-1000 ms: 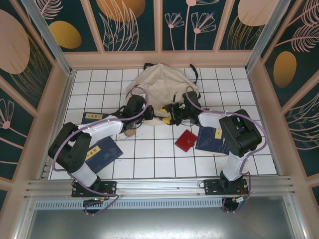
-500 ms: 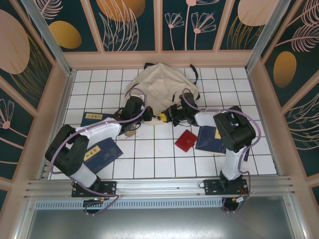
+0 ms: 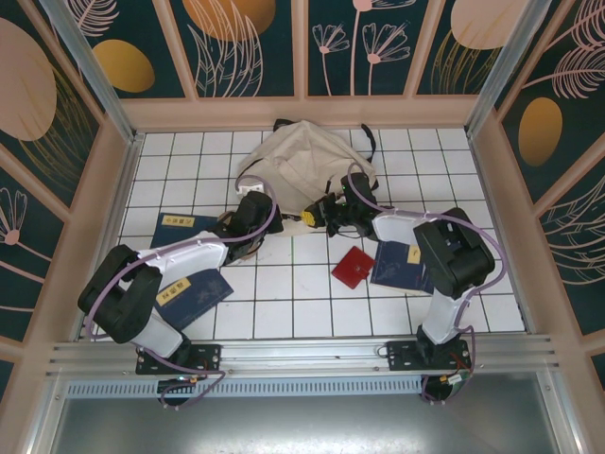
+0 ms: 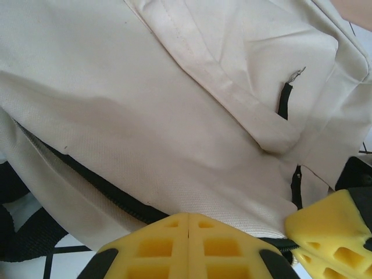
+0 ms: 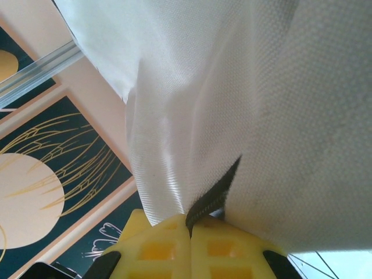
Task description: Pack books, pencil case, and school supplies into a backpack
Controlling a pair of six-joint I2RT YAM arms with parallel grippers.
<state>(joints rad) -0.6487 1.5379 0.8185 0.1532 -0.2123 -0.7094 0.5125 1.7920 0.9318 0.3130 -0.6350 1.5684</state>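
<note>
Closing within the last second, the right gripper (image 5: 189, 228) pinched dark zip tape (image 5: 214, 195) on the backpack (image 3: 302, 161), its wrist view showed; overhead, that backpack lay upper centre. The left gripper (image 4: 189, 228) had its jaws pressed together at the fabric's edge.

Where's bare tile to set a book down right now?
Near middle, between the left front book and the red case; also both back corners beside the backpack. Crowded along the backpack's near edge, where the left fingers and right fingers work.
</note>
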